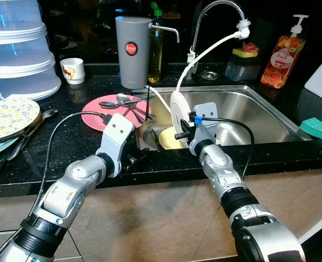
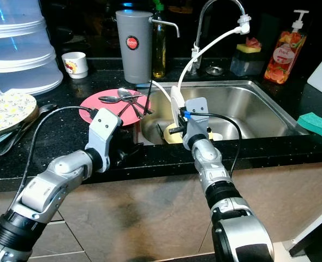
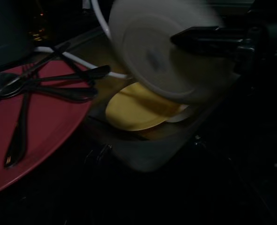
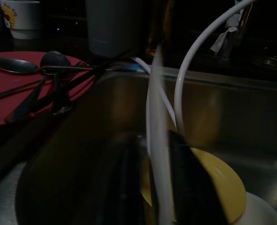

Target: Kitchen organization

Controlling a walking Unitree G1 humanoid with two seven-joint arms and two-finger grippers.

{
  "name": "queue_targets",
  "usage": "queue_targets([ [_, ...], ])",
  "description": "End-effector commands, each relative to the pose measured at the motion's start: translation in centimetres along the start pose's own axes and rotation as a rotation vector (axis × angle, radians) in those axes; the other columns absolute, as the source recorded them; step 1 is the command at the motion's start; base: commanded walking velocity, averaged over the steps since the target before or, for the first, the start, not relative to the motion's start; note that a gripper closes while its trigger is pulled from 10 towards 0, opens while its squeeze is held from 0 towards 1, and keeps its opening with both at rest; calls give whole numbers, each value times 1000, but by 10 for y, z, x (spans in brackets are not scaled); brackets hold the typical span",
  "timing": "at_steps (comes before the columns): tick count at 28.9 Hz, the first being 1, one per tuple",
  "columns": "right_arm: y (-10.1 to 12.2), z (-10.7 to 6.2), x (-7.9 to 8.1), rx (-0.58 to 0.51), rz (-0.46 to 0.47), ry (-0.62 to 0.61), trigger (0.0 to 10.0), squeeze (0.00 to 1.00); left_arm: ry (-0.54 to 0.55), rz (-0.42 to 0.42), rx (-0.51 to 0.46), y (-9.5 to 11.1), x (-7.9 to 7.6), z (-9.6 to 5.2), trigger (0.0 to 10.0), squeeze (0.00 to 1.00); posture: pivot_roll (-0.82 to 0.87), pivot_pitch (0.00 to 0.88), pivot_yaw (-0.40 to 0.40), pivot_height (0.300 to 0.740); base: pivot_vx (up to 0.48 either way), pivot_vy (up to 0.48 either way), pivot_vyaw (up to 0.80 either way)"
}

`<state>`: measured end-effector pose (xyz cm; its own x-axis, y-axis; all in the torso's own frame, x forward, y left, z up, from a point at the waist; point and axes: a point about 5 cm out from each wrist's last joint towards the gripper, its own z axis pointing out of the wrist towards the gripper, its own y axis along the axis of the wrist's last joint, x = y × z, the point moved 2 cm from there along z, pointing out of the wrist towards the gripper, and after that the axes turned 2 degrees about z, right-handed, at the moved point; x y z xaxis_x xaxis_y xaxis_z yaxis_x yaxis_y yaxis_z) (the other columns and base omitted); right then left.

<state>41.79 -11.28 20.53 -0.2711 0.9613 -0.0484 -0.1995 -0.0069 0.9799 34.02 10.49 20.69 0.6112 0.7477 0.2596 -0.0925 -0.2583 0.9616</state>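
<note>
Fingers of the right gripper [image 1: 183,126] are clamping a white plate [image 1: 178,111] on edge above the sink [image 1: 259,117], likely lifting it clear; the left gripper [image 1: 141,154], finger state unclear, is waiting beside the sink
</note>
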Motion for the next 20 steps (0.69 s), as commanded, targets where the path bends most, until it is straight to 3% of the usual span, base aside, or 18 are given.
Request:
queue_targets([
  [1, -6, -1, -2, 38, -14, -7, 10000, 1000, -8, -8, -16, 2, -2, -1, 10000, 0, 93, 26, -15, 740, 0, 0, 0],
  [3, -7, -1, -3, 39, -22, -18, 10000, 1000, -4, -11, -21, 2, -1, 0, 10000, 0, 91, 21, -14, 740, 0, 0, 0],
  [4, -6, -1, -5, 38, -25, -33, 10000, 584, 4, -14, -29, 3, 0, 0, 10000, 0, 92, 21, -14, 740, 0, 0, 0],
  [5, -6, -1, -5, 38, -25, -33, 10000, 584, 4, -14, -29, 3, 0, 0, 10000, 0, 92, 21, -14, 740, 0, 0, 0],
  [6, -4, 0, -8, 28, -24, -56, 10000, 0, 30, -18, -46, 6, 3, 0, 10000, 0, 91, 21, -14, 740, 0, 0, 0],
  [8, 2, 0, -11, -2, 3, -83, 10000, 0, 71, -28, -61, 8, 9, 0, 10000, 0, 92, 22, -16, 740, 0, 0, 0],
  [10, 18, 2, -20, -98, 161, -128, 10000, 0, 218, -106, -95, 11, 27, -5, 10000, 0, 91, 25, -18, 740, 0, 0, 0],
  [11, 18, 2, -20, -98, 161, -128, 10000, 0, 218, -106, -95, 11, 27, -5, 10000, 0, 91, 25, -18, 740, 0, 0, 0],
  [16, 44, -6, -32, -267, 560, -99, 10000, 0, 448, -218, -132, 12, 64, -30, 10000, 0, 85, 25, -18, 740, 0, 0, 0],
  [17, 46, -8, -31, -280, 599, -78, 10000, 0, 466, -240, -145, 12, 66, -32, 10000, 0, 85, 25, -18, 740, 0, 0, 0],
  [19, 55, -14, -28, -317, 691, -5, 10000, 0, 416, -411, -214, 15, 62, -38, 10000, 0, 78, 22, -16, 740, 0, 0, 0],
  [20, 57, -16, -26, -322, 718, 19, 10000, 0, 382, -457, -243, 18, 58, -40, 10000, 0, 78, 22, -16, 740, 0, 0, 0],
])
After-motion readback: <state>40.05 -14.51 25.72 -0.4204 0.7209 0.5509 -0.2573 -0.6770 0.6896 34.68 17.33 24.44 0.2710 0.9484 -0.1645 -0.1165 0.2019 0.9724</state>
